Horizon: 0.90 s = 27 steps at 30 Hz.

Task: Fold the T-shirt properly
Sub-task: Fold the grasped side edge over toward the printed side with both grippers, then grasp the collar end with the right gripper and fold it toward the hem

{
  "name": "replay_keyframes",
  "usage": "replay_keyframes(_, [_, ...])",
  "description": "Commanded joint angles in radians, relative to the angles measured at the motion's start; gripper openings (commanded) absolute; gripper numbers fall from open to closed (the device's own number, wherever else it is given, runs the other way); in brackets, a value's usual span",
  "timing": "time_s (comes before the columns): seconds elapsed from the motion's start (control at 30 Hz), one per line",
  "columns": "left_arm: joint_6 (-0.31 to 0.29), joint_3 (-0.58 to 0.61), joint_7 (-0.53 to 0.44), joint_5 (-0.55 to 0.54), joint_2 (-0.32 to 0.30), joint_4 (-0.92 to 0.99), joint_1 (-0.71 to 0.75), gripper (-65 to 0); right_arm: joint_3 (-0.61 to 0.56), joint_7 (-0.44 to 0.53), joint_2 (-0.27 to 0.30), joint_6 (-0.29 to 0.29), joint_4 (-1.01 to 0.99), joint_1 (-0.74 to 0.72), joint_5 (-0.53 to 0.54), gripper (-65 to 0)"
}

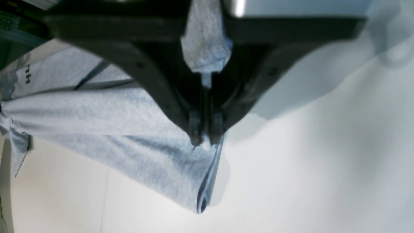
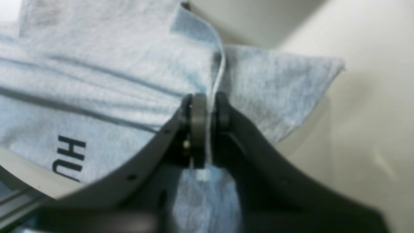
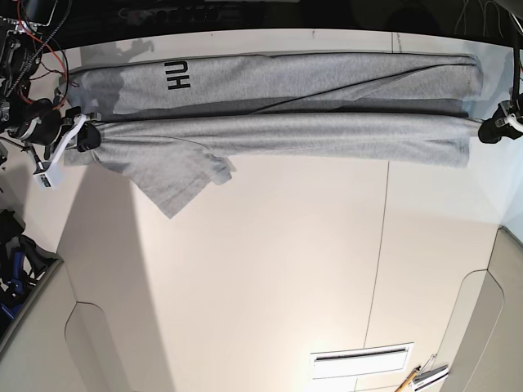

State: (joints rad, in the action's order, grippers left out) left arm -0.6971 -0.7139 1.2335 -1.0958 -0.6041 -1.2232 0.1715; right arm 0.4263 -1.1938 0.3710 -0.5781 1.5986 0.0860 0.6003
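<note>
Base view: T-shirt [image 3: 286,131] (grey, part-folded) lies lengthwise across far part of tabletop [image 3: 261,278], drawn into long horiz. folds betw. the two grippers. L gripper [image 3: 493,131], at R edge of view, is closed on the T-shirt's R end; R gripper [image 3: 88,137], at L, pinches its L end. Black lettering [image 3: 177,74], "HU" legible, shows on the far layer nr. the L end. A loose flap [image 3: 176,184] hangs toward the near side, just R of the R gripper. At the near edge, R of centre: a white panel w/ a dark slot [image 3: 362,360] and, beside it, an orange pencil-like item [image 3: 407,379].

L wrist view: fingertips narrow, w/ T-shirt fabric betw. them; the shirt's open, layered end droops beside the tips, and the rest runs off to the L of the view.

R wrist view: fingertips close together on a gathered ridge of the T-shirt; fabric spreads on both sides, w/ the lettering at lower L and a pointed corner [image 2: 330,66] at upper R.
</note>
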Motion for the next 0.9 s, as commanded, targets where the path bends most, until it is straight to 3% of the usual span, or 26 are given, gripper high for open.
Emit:
replay_keyframes(0.0, [-0.001, -0.012, -0.017, -0.005, -0.034, -0.016, -0.005, -57.6, 0.014, 0.009, 0.025, 0.006, 0.015, -0.011, -0.013, -47.6])
replay_keyframes(0.03, [-0.001, -0.012, -0.017, -0.007, -0.034, -0.016, -0.005, -50.9, 0.014, 0.013, 0.025, 0.006, 0.015, -0.011, -0.013, -42.5])
replay_keyframes(0.1, [-0.001, -0.012, -0.017, -0.007, -0.034, -0.016, -0.005, -43.6, 0.014, 0.017, 0.028, 0.006, 0.015, -0.011, -0.005, -40.1])
replay_keyframes(0.43, [-0.001, -0.012, -0.017, -0.076, -0.072, -0.021, -0.005, -43.4, 0.015, 0.064, 0.062, 0.006, 0.067, -0.101, 0.037, -40.1])
replay_keyframes(0.53, [-0.001, -0.012, -0.018, -0.076, -0.075, -0.035, -0.005, -43.4, 0.014, 0.163, 0.035, 0.006, 0.064, -0.159, 0.028, -39.1])
replay_keyframes(0.67, [-0.001, -0.012, -0.049, -0.076, -0.075, -0.045, -0.005, -43.3, -0.026, 0.257, -0.025, 0.006, -0.004, -0.225, -0.061, -27.5])
replay_keyframes(0.87, [-0.001, -0.012, -0.075, -0.094, -0.074, -0.045, -0.005, -43.2, -0.189, 0.343, -0.101, 0.006, -0.258, -0.327, -0.116, -27.0])
